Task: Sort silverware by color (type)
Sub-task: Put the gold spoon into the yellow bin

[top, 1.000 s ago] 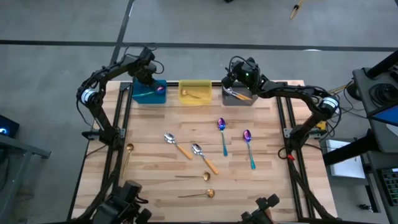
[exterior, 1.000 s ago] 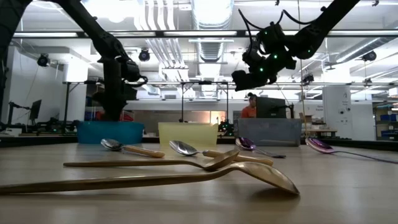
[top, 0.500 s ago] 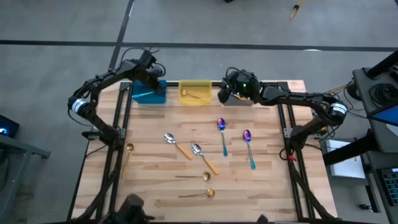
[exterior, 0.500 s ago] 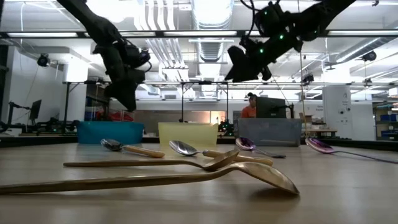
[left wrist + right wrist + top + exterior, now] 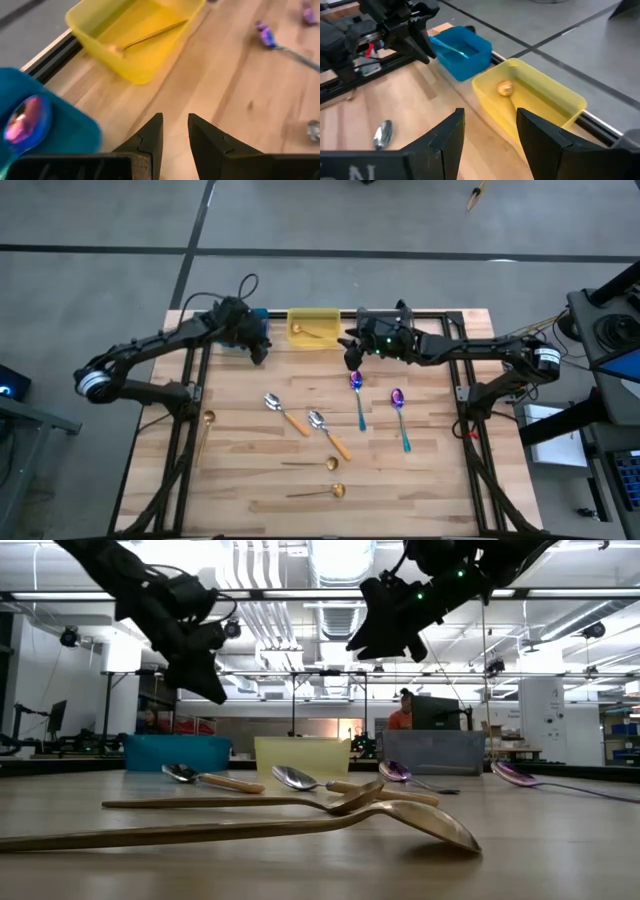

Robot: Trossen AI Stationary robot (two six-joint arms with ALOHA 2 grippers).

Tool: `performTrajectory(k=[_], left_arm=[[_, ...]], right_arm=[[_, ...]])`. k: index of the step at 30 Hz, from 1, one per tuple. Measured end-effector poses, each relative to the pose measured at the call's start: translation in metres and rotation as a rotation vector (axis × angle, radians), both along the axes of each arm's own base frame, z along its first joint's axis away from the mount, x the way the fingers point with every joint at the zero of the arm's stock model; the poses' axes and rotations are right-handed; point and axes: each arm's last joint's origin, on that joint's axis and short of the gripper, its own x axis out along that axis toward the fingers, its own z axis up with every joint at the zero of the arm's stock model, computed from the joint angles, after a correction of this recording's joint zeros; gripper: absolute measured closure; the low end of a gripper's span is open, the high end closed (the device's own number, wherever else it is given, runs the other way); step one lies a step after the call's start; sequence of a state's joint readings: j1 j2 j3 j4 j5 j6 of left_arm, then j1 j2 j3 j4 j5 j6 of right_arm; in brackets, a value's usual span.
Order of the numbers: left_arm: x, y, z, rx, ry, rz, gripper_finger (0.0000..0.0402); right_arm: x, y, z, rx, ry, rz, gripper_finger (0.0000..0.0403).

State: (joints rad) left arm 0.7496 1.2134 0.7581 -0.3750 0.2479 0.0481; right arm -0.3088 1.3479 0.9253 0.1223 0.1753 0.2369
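Both empty grippers, left (image 5: 258, 350) narrowly parted and right (image 5: 352, 358) partly open, are held above the table's (image 5: 430, 470) far edge, probably to reach unsorted spoons (image 5: 357, 384).

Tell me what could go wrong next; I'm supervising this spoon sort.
The right claw hangs open near the two purple-blue spoons; taking one could nudge the other.
Two gold spoons look crossed in the low view, but they lie apart on the table.
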Motion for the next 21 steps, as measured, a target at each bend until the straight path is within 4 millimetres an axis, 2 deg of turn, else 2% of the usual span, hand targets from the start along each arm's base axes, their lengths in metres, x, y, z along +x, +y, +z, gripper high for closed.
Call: performTrajectory(k=[4, 9, 14, 21], left_arm=[[-0.001, -0.015, -0.007, 0.022, -0.052, -0.022, 0.0329], [0.001, -0.024, -0.010, 0.031, -0.124, -0.023, 0.0329], [0.005, -0.029, -0.013, 0.030, -0.135, -0.048, 0.0329], [0.010, -0.035, -0.015, 0.023, -0.128, -0.083, 0.0329]], right_arm=[[0.003, 0.008, 0.000, 0.007, -0.005, 0.024, 0.0233], [0.006, 0.015, 0.005, 0.042, -0.030, 0.031, 0.0233], [0.016, 0.028, 0.021, 0.044, -0.029, 0.079, 0.0233], [0.036, 0.047, 0.043, 0.076, 0.063, 0.139, 0.0233]])
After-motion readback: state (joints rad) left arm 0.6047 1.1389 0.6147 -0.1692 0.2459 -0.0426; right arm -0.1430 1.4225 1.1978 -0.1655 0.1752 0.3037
